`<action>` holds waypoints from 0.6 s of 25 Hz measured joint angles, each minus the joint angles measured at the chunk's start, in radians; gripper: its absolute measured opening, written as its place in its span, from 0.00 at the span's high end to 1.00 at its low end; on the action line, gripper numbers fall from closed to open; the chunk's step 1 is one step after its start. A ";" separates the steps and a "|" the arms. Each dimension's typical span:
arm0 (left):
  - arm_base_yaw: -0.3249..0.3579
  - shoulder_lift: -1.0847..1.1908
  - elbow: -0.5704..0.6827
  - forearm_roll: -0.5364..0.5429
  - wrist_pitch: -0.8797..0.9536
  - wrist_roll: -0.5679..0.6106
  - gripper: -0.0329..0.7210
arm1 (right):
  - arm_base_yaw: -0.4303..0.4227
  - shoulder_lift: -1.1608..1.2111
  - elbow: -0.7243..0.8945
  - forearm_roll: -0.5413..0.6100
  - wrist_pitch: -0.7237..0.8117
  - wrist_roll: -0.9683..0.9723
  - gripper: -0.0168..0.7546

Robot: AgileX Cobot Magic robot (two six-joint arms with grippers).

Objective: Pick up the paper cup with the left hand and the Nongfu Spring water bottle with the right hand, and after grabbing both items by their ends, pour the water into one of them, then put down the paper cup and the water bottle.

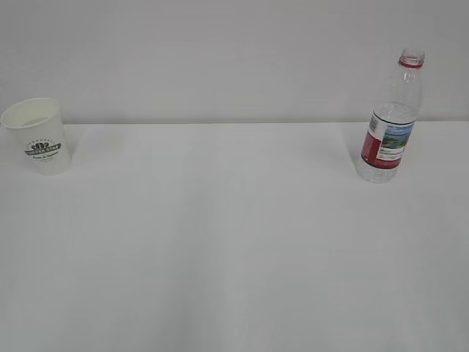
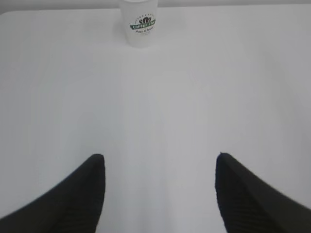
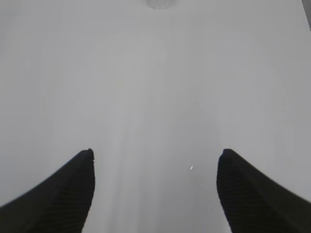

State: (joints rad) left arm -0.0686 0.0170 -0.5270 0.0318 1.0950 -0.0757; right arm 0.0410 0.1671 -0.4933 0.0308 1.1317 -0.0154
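Both jaws gape empty over bare table (image 1: 234,242); paper cup (image 1: 38,137) and bottle (image 1: 390,117) stand far apart.

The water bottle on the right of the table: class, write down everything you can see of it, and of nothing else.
The water bottle is tall, clear plastic, with a red ring at the neck and no cap on its open mouth. A red-and-white label with a blue-green landscape wraps its lower middle. It stands upright on the white table, at the far right near the back edge. Nothing touches it but the table; no tool is near it. The right wrist view shows only its base at the top edge. Any water inside is too hard to tell.
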 joint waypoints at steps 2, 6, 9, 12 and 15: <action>0.000 -0.013 0.000 0.000 0.002 0.000 0.27 | 0.000 -0.034 0.000 -0.002 0.002 0.002 0.22; 0.000 -0.013 0.000 0.000 0.001 0.000 0.27 | 0.000 -0.106 0.000 -0.002 0.004 0.002 0.22; 0.000 -0.013 0.000 0.000 0.001 0.000 0.27 | 0.000 -0.152 0.000 -0.002 0.005 0.002 0.22; 0.000 -0.013 0.000 0.000 0.001 0.000 0.27 | 0.000 -0.179 0.000 -0.002 0.008 0.002 0.22; 0.000 -0.013 0.000 0.000 0.001 0.000 0.27 | 0.000 -0.182 0.000 -0.002 0.008 0.002 0.22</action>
State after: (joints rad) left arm -0.0686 0.0035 -0.5270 0.0318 1.0964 -0.0757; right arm 0.0410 -0.0149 -0.4933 0.0292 1.1397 -0.0138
